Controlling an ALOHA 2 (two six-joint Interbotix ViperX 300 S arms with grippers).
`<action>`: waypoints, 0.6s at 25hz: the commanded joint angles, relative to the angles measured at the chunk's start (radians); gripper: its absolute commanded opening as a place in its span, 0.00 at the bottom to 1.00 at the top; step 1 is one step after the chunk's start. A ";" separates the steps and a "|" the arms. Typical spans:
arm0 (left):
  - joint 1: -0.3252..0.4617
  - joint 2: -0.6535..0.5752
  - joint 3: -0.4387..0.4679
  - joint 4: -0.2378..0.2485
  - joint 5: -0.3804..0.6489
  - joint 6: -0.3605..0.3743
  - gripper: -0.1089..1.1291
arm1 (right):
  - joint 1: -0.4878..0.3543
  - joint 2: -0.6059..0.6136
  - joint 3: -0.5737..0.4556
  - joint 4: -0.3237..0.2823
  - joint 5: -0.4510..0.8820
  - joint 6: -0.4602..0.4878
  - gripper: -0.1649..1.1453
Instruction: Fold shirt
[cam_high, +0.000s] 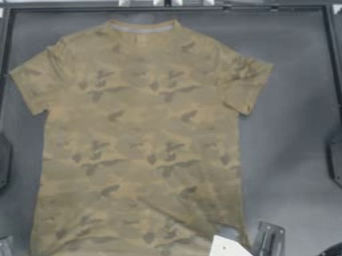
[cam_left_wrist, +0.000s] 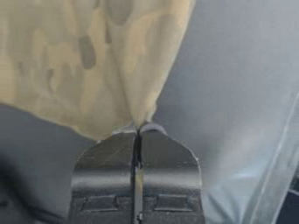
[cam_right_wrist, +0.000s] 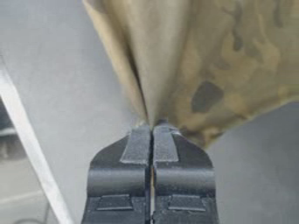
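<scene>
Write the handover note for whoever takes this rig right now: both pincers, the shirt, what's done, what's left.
Left pincer: shut on the shirt, pinching a bunched corner of cloth.
Right pincer: also shut on a gathered corner of it.
Shirt: spread flat on the table, pale neckband toward the top-view picture's top, both sleeves out, hem at its bottom edge.
Done: both grips taken. No fold shows yet.
Left: every fold. The corners held are the hem corners.

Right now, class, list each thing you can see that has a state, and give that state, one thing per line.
shirt: spread flat on the table, unfolded, neckband at the far edge, hem corners pinched.
left gripper: shut on a corner of the shirt.
right gripper: shut on another corner of the shirt.
table: dark, bare beside the shirt.
</scene>
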 joint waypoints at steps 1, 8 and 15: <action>-0.017 -0.052 -0.072 0.012 0.074 -0.002 0.15 | 0.026 -0.048 -0.069 -0.051 0.064 0.018 0.19; -0.020 -0.069 -0.155 0.026 0.206 -0.002 0.15 | 0.023 -0.124 -0.084 -0.106 0.110 0.009 0.19; 0.026 -0.158 -0.115 0.060 0.239 0.012 0.14 | -0.061 -0.247 -0.058 -0.081 0.176 -0.078 0.19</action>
